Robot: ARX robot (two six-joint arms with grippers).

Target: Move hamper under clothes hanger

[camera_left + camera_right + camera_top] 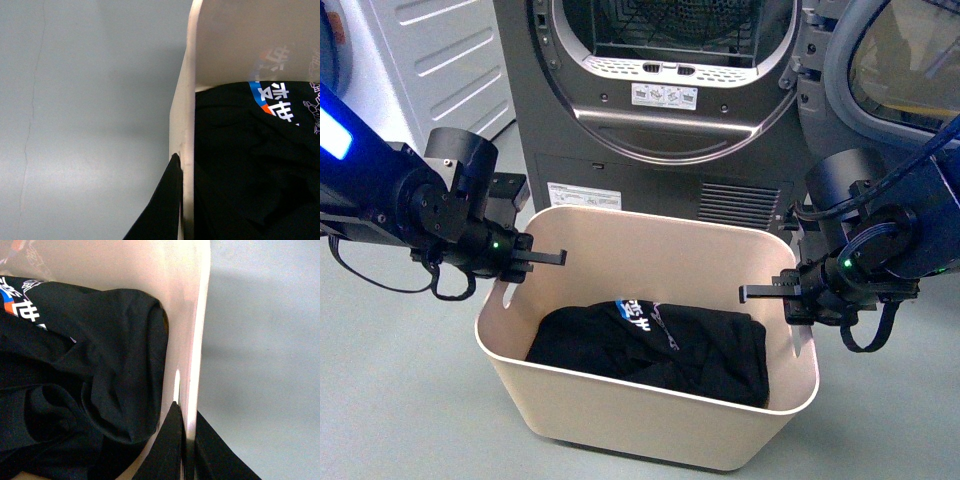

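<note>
Grey floor [400, 400] with hamper [650, 425], dryer [620, 150]

Soft, even indoor light from above. The beige smooth plastic tub [650, 430] casts a faint shadow on the pale grey floor [90, 135]. The black folded garment [660, 345] loses detail; fingers [167, 450] of the right gripper [186, 410] appear blurred at close range.

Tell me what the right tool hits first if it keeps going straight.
Probably the side wall of the beige plastic hamper: the right tool straddles that rim, which runs on directly ahead. Depth is unclear.
</note>
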